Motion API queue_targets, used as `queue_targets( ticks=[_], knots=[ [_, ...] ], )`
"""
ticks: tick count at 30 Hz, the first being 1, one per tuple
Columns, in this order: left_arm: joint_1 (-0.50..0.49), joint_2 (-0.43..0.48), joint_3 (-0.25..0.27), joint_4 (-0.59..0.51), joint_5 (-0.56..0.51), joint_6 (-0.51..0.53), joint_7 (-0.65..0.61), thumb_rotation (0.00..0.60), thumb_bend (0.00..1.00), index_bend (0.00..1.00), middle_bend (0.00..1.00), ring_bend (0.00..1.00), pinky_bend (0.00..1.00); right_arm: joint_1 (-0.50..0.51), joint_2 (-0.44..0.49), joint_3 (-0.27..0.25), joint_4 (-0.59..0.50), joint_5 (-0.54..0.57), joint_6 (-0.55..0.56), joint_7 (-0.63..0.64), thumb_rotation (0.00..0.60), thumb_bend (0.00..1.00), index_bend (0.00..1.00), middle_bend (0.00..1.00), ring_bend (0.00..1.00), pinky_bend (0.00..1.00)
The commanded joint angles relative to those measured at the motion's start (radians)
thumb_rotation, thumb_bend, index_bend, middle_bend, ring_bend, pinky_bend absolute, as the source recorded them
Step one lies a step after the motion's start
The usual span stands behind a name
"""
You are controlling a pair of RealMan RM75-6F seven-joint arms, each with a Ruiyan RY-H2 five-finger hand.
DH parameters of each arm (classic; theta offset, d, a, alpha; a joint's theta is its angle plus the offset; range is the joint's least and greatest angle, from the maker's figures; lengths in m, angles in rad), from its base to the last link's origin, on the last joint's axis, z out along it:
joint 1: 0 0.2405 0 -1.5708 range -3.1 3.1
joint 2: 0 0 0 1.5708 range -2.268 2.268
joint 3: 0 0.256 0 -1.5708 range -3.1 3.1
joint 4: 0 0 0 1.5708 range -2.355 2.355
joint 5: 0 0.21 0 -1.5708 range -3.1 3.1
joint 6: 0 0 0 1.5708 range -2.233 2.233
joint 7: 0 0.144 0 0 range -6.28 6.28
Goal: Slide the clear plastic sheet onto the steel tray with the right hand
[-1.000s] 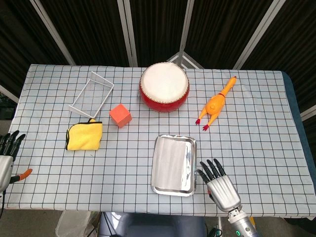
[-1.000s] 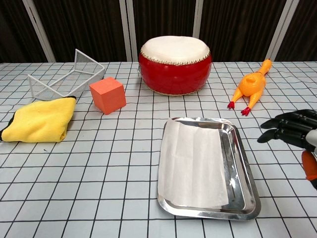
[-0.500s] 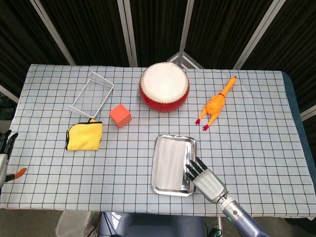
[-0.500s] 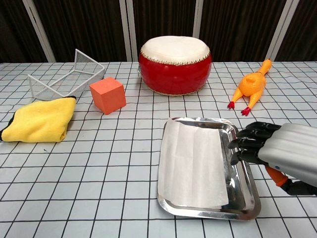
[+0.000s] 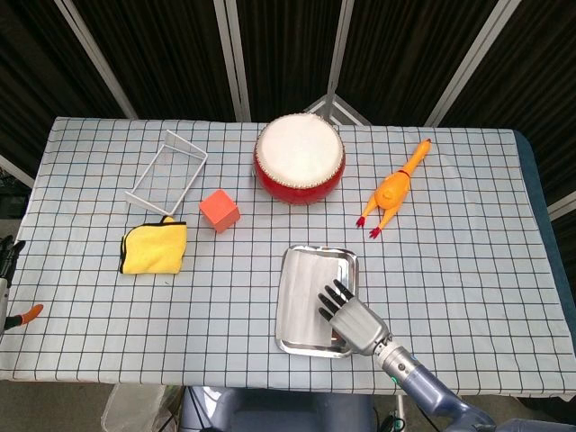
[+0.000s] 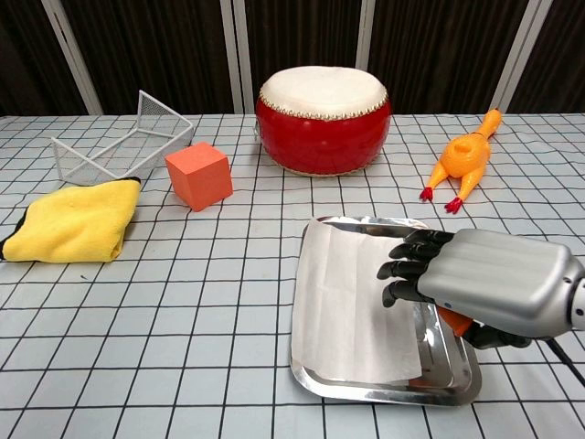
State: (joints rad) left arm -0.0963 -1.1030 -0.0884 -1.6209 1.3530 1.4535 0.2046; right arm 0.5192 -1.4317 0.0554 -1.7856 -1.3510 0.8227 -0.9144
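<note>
Plastic sheet lies in the steel tray under the right hand

Left hand (image 5: 7,261) shows only as a sliver at the table edge in the head view, far to the left of the steel tray (image 6: 452,366); too little of it is in sight to tell how its fingers lie. Further in toward the tray, a yellow cloth (image 6: 71,219) lies folded on the checked tablecloth (image 6: 183,311). Behind the cloth, further from the tray, a white wire basket (image 6: 123,142) rests tipped on its side. An orange cube (image 6: 197,175) stands between the basket and the tray, well apart from both.

Behind the tray sits a red drum (image 6: 322,119) with a pale top. The tray itself lies near the front edge of the table, and the clear plastic sheet (image 6: 343,302) lies flat inside it, covering its left and middle part, with a strip of bare steel showing along the right side.

The right hand (image 6: 484,283) reaches in over the tray's right side, palm down, its dark fingers (image 6: 411,261) spread and slightly curled above the sheet's right edge, holding nothing. Whether the fingertips touch the sheet I cannot tell.

Behind and to the right of the tray, an orange rubber chicken (image 6: 464,157) lies on the tablecloth, well apart from it.
</note>
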Motion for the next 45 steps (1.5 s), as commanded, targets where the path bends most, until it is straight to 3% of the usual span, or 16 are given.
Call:
queue_targets(
  ticks=[1, 15, 45],
  knots=[
    [0.002, 0.0, -0.002, -0.003, -0.006, 0.002, 0.003, 0.6, 0.0, 0.0, 0.0, 0.0, 0.0, 0.015, -0.019, -0.005, 0.013, 0.017, -0.011, -0.013, 0.6, 1.0, 0.24, 0.12, 0.0, 0.0],
    [0.0, 0.001, -0.004, -0.012, -0.019, -0.002, 0.015, 0.6, 0.0, 0.0, 0.0, 0.0, 0.0, 0.046, -0.08, -0.036, 0.066, 0.085, 0.016, -0.038, 0.6, 1.0, 0.24, 0.12, 0.0, 0.0],
    [-0.001, 0.001, 0.004, -0.013, -0.004, 0.003, 0.02, 0.6, 0.0, 0.0, 0.0, 0.0, 0.0, 0.055, -0.059, -0.104, -0.013, 0.162, 0.135, -0.105, 0.6, 1.0, 0.23, 0.07, 0.0, 0.0]
  ],
)
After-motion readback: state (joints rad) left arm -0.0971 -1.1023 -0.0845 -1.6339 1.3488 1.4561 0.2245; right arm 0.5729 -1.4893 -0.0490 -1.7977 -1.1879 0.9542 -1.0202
